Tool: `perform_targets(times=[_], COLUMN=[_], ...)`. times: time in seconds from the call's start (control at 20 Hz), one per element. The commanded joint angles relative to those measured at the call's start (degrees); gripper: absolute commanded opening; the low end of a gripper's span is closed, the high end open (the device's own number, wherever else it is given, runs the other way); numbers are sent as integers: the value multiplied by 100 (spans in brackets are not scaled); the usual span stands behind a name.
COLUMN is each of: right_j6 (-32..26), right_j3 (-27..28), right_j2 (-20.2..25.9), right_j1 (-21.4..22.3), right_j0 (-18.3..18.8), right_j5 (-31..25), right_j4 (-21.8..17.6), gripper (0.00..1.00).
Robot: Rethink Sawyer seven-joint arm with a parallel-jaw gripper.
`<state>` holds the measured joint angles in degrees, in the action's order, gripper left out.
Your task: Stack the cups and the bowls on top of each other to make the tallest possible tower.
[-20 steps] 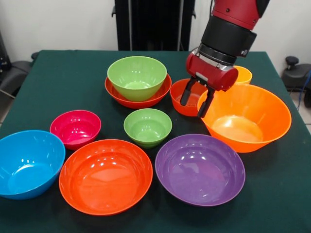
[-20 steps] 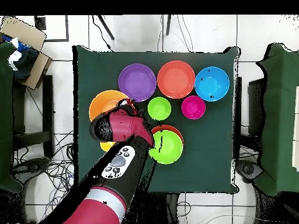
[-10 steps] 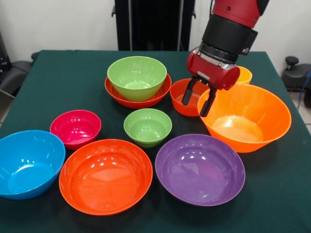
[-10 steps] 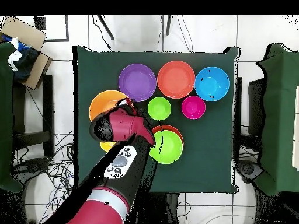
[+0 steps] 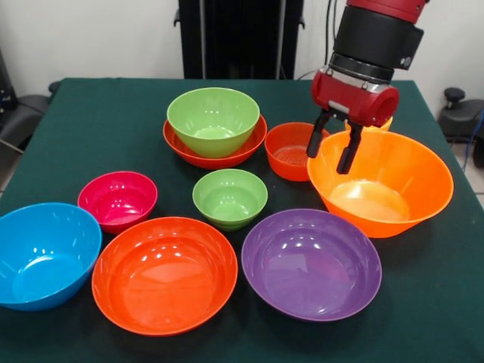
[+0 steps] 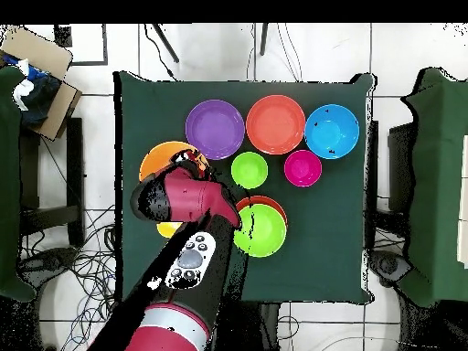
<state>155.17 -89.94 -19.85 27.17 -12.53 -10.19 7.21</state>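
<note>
The large orange bowl [image 5: 382, 183] sits at right of frame; the lime-on-red tower [image 5: 214, 125] at upper centre. The hand [image 5: 333, 147], open and empty, straddles the bowl's far-left rim. Risk: a thin, glossy rim pinch may slip, tipping the bowl onto the small red-orange bowl [image 5: 292, 150] touching it.

Dark green table cloth [image 5: 113, 128] carries glossy plastic bowls: blue [image 5: 41, 253], magenta [image 5: 117, 198], purple [image 5: 311, 265], small lime green [image 5: 230, 197], red-orange [image 5: 164, 274], and at three o'clock a large orange bowl [image 5: 386, 185].
</note>
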Motion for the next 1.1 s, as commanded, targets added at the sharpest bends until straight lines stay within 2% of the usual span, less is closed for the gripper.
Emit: perform_targets(times=[0.05, 0.4, 0.65, 1.1], right_j6=[-214, -165, -174, -155], right_j3=[-469, -634, -832, -757], right_j2=[904, 820, 782, 749], right_j1=[59, -59, 29, -27], right_j0=[111, 82, 84, 105], right_j5=[-156, 18, -88, -125], right_j4=[-473, -623, -729, -820], gripper=[100, 100, 100, 100])
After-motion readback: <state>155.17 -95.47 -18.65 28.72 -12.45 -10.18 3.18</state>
